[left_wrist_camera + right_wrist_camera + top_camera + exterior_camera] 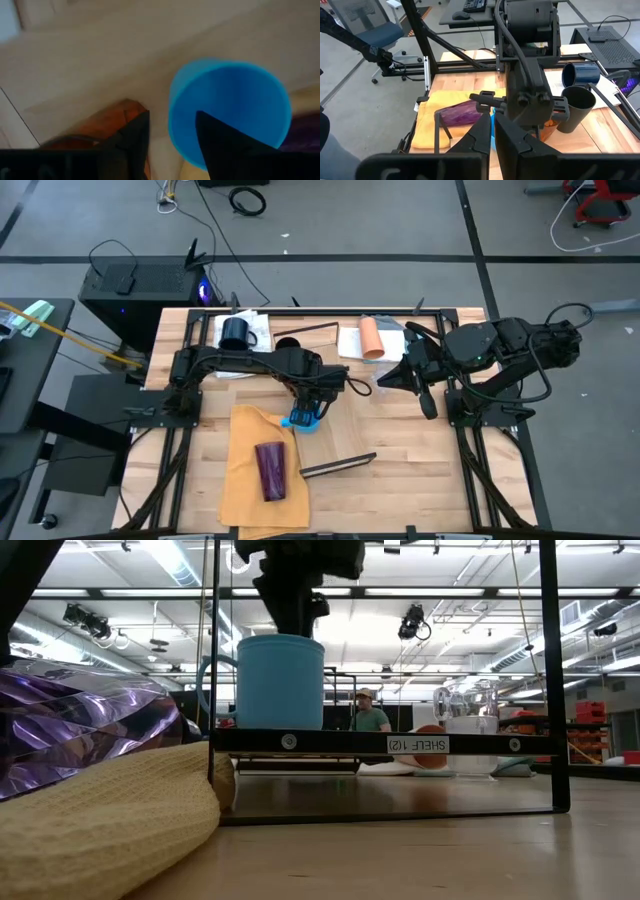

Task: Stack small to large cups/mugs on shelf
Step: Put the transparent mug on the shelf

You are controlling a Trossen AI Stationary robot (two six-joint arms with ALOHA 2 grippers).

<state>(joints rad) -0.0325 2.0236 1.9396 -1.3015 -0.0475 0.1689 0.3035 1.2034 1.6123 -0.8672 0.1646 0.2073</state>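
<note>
Blue mug (281, 682) upright on shelf (390, 743) | left gripper (306, 408) above it, jaws straddling the rim wall, whether gripping I cannot tell | reads light, rigid, slick; I'd hold by the rim | right gripper (381, 382) parked mid-worktop, jaws closed, empty.

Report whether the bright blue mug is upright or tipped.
Upright. In the low view the blue mug stands on the shelf, walls vertical, handle at its side.

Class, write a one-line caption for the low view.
Bright blue mug upright on the shelf, left gripper directly above it.
</note>
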